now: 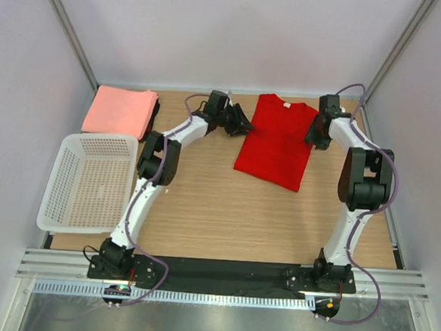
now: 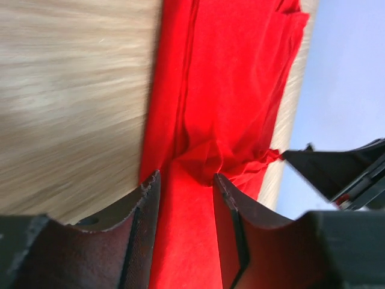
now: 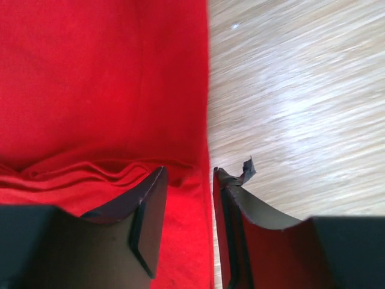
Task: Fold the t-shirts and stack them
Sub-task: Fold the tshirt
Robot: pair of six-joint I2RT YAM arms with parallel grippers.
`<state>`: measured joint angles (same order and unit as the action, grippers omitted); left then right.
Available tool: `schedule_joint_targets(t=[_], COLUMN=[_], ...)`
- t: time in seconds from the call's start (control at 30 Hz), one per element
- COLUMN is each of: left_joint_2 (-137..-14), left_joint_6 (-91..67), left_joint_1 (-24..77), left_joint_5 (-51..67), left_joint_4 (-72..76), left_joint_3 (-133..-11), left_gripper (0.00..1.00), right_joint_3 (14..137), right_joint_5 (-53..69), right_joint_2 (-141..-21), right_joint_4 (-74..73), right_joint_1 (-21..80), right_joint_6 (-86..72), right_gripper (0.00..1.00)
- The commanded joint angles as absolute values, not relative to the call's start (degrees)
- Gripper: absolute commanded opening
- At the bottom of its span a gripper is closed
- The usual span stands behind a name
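At the plain red cloth t-shirt's (image 1: 275, 143) collar, a tiny white tag (image 1: 287, 105) is too small to read. The left gripper (image 2: 186, 180) and right gripper (image 3: 189, 174), at the shirt's side edges, stand half-open over the cloth, pinching nothing.

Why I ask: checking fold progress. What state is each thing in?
Red shirt: lying flat, sides folded in, not yet squared.
Pink shirt: folded, top of the stack.
Dark shirt: under the pink one, only an edge showing.
Basket: upright, empty.
Left hand: open over the red shirt's edge.
Right hand: open over its other edge.
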<state>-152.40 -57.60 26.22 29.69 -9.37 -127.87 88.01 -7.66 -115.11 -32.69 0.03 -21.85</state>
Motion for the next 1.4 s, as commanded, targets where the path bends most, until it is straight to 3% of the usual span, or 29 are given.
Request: schedule_joint_targets(t=[0.0, 0.23, 0.43, 0.83, 0.93, 0.97, 1.03, 1.2, 1.37], left_joint_2=[-144.2, -133.5, -128.8, -129.4, -128.8, -128.4, -127.4, -121.9, -118.4], left_joint_6=[-52.6, -43.3, -39.4, -33.8, -33.4, -33.4, -33.4, -34.2, -35.9], left_joint_1=[24.5, 24.8, 26.3, 28.9, 29.0, 29.2, 29.2, 29.4, 29.4], left_joint_5=[28.9, 27.0, 28.6, 26.6, 27.5, 27.9, 28.6, 27.4, 26.9], left_joint_4=[-8.1, -14.7, -15.9, -20.6, -20.1, -19.7, -19.3, -17.7, -17.4], left_joint_3=[-122.6, -109.5, -101.1, -97.7, -96.5, -96.1, -95.3, -90.6, -84.9], left_gripper=[0.43, 0.41, 0.41, 0.37, 0.24, 0.09, 0.0, 0.0, 0.0], right_joint_3=[91.6, 89.2, 78.3, 61.9, 60.4, 60.1, 59.8, 59.2, 55.3], right_joint_5=[-10.3, -5.5, 5.3, 12.6, 12.6, 12.4, 12.2, 10.2, 10.4], right_joint_2=[-112.5, -106.6, -101.7, -97.5, -96.8, -96.5, -95.4, -92.8, -90.5], right_joint_4=[-35.8, -42.3, -41.2, -32.8, -32.3, -32.1, -32.1, -33.6, -33.1], right_joint_1=[-1.0, -1.0, -1.0, -1.0, -1.0, -1.0, -1.0, -1.0, -1.0], right_joint_6=[-22.8, -22.9, -20.9, -22.0, -21.6, -21.7, -21.7, -21.6, -22.1], right_gripper=[0.46, 0.49, 0.49, 0.48, 0.43, 0.35, 0.28, 0.01, 0.01])
